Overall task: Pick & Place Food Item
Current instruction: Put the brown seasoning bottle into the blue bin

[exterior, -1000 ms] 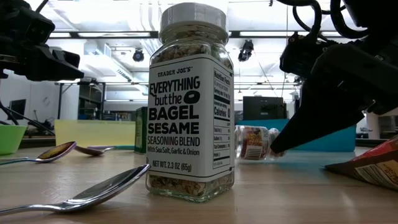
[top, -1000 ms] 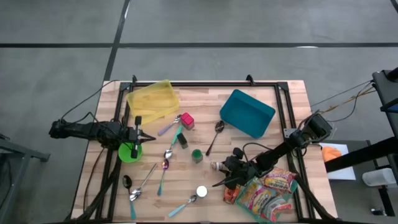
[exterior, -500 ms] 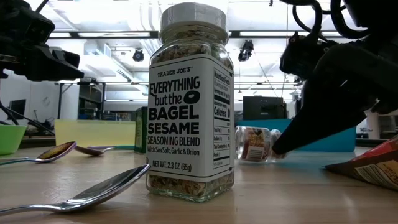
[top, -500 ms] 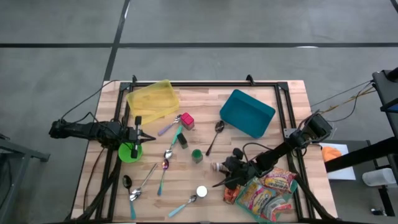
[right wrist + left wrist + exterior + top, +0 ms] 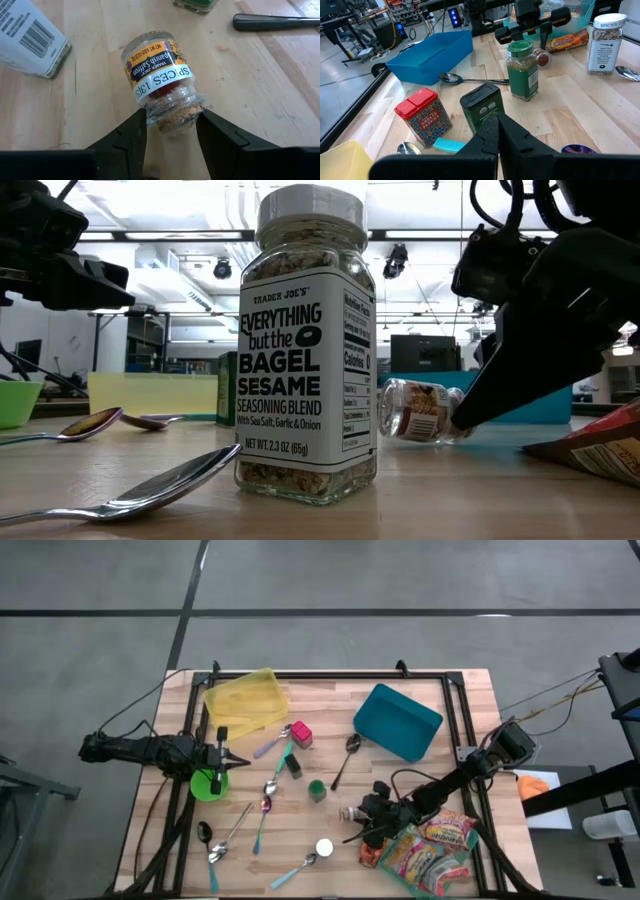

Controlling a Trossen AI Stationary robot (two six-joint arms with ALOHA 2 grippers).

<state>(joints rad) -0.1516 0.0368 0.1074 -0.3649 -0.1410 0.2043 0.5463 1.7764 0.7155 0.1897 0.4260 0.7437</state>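
Since the earlier frame, the saffron jar (image 5: pixel 418 410) has slid a little along the table, the right tool (image 5: pixel 170 125) having drawn it nearer the low camera; in the low view the jar still lies on its side. Item held: one small glass jar, labelled Spanish saffron, cork stopper, pinched at the stopper end between the right tool's two fingers (image 5: pixel 132 132), which stand partly closed around it. We judge it light and rigid, but glass is smooth and breakable and the cork is a short, rounded seat, so it could swivel or slip; a grip lower on the glass body would hold truer. Location: right-front of the table, just beside the snack bag (image 5: pixel 430 850), behind the bagel seasoning jar (image 5: pixel 305 345) in the low view. Left tool (image 5: pixel 495 135): clenched on nothing, waiting above the green bowl (image 5: pixel 208 783) at the left side. Surface: pale butcher-block wood, level, strewn with spoons (image 5: pixel 265 810), a green spice jar (image 5: pixel 522 70), a red tin (image 5: pixel 422 117), a yellow bin (image 5: pixel 245 700) and a blue bin (image 5: pixel 397 720). Room: open workshop, grey floor, ceiling lights, equipment racks beyond.
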